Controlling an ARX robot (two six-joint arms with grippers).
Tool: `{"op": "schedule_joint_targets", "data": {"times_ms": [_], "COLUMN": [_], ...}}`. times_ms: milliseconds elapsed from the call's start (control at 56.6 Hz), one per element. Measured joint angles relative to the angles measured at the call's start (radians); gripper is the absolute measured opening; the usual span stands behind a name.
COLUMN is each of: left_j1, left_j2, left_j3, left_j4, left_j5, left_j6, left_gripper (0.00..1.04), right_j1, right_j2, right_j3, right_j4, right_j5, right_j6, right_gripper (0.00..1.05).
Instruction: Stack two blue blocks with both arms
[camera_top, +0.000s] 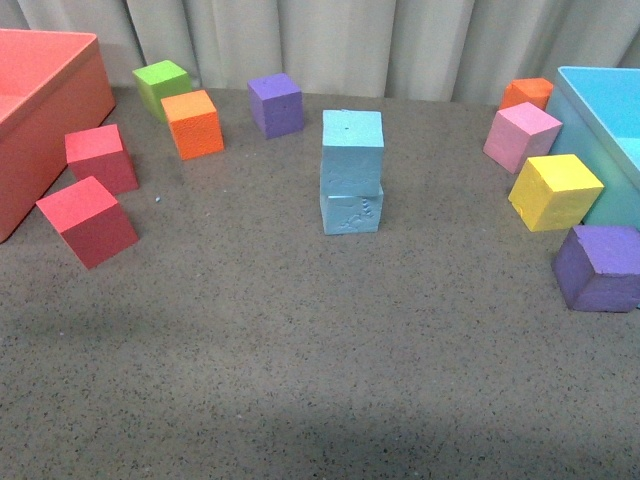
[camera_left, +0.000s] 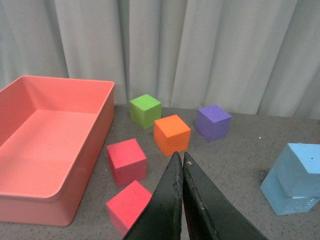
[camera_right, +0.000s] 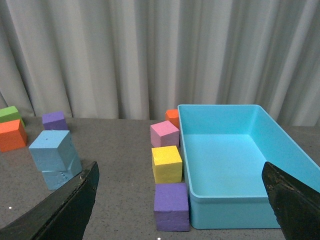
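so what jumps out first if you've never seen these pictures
The two blue blocks: the upper blue block sits on the lower blue block in the middle of the table, turned slightly askew. Bright cubes are scattered around them, with a red bin at the far left and a light-blue bin at the far right. The left claw is shut and the right claw is open, both empty.

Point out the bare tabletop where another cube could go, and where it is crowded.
Free: the wide near strip in front of the blue stack, and the gaps either side of it. Crowded: by the red bin with its red cubes, and along the blue bin.
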Motion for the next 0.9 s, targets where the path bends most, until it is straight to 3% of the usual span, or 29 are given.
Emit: {"op": "schedule_joint_targets", "data": {"times_ms": [424, 565, 901], "left_j1": [0.084, 0.167, 0.172], "left_j2": [-0.331, -0.474, -0.723], "left_j3": [-0.136, -0.165, -0.179], "left_j4": [-0.199, -0.311, -0.525], "left_j5": [0.084, 0.165, 0.173], "left_j6": [0.0, 0.001, 0.001], "left_gripper": [0.04, 0.04, 0.04], "right_j1": [0.0, 0.0, 0.0], "right_j2": [0.0, 0.0, 0.0], "right_j3": [0.0, 0.0, 0.0], "right_j4": [0.0, 0.0, 0.0], "right_j5": [0.0, 0.001, 0.0], "right_j6": [0.0, 0.0, 0.0], "right_gripper": [0.95, 0.95, 0.95]}}
